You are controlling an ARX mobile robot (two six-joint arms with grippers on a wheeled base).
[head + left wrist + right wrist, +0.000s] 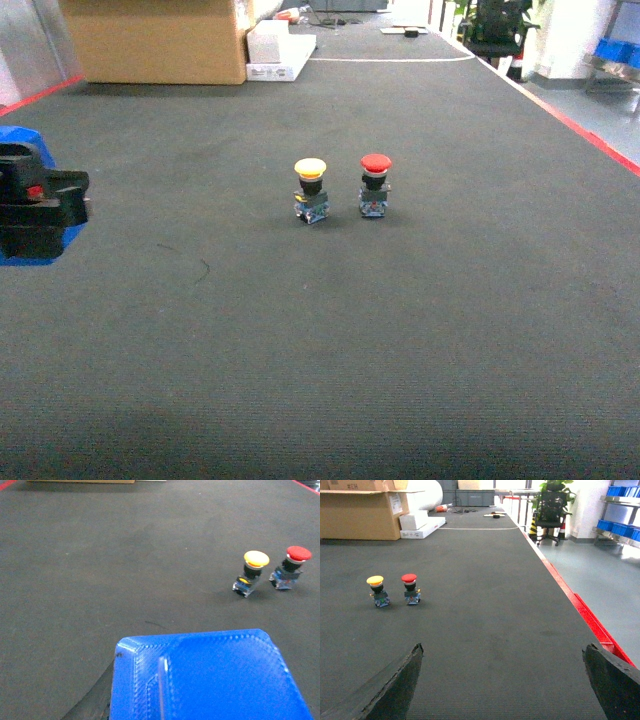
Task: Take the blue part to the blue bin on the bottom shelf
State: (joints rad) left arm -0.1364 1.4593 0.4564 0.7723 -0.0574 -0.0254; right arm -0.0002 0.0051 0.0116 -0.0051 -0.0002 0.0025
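forward head view, low wrist views, shared yellow-capped push button (310,188)

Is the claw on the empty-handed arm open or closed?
Open. In its wrist view the right claw shows its two dark fingers spread far apart at the bottom corners, with only bare dark carpet between them.

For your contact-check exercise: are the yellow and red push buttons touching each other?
Apart. In the head view the yellow button and red button stand side by side with bare dark mat between them; the right wrist view shows the same gap.
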